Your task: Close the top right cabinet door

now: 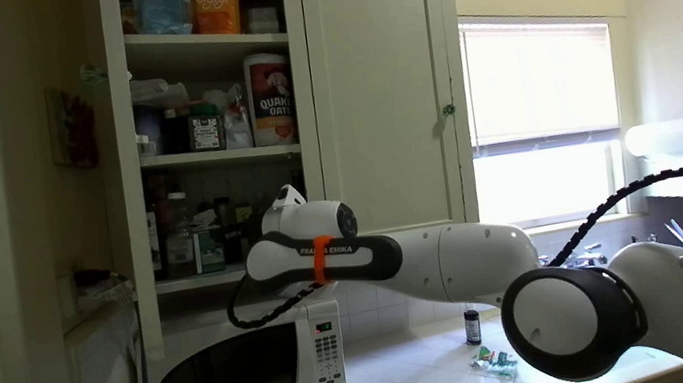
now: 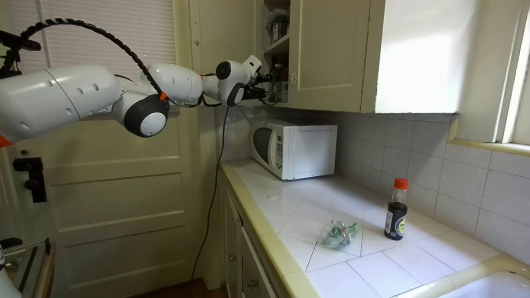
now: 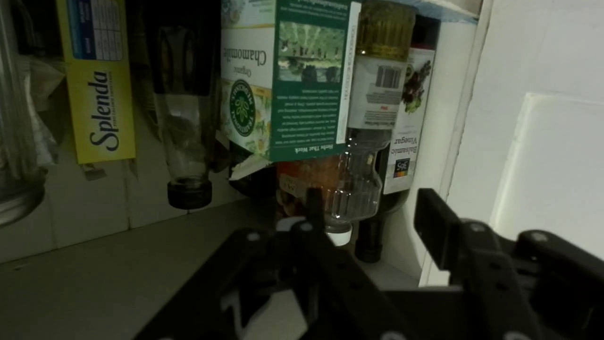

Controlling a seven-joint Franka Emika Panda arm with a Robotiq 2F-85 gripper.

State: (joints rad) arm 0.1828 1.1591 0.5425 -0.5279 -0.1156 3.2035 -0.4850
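Plainly, claw (image 3: 373, 210) wide near Chamomile box (image 3: 288, 80); Quaker Oats canister (image 1: 271, 100) above; microwave (image 1: 243, 371) brand too blurry.

White-tiled countertop (image 2: 298, 229) with yellow edging (image 2: 263, 227), in an exterior view. From the crumpled plastic wrapper (image 2: 340, 236), the white microwave (image 2: 308, 151) stands at 11 o'clock, well apart; the upright red-capped bottle (image 2: 396, 213) at 2 o'clock.

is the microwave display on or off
On: in an exterior view, the microwave shows a lit green display; its reading is too small to tell.
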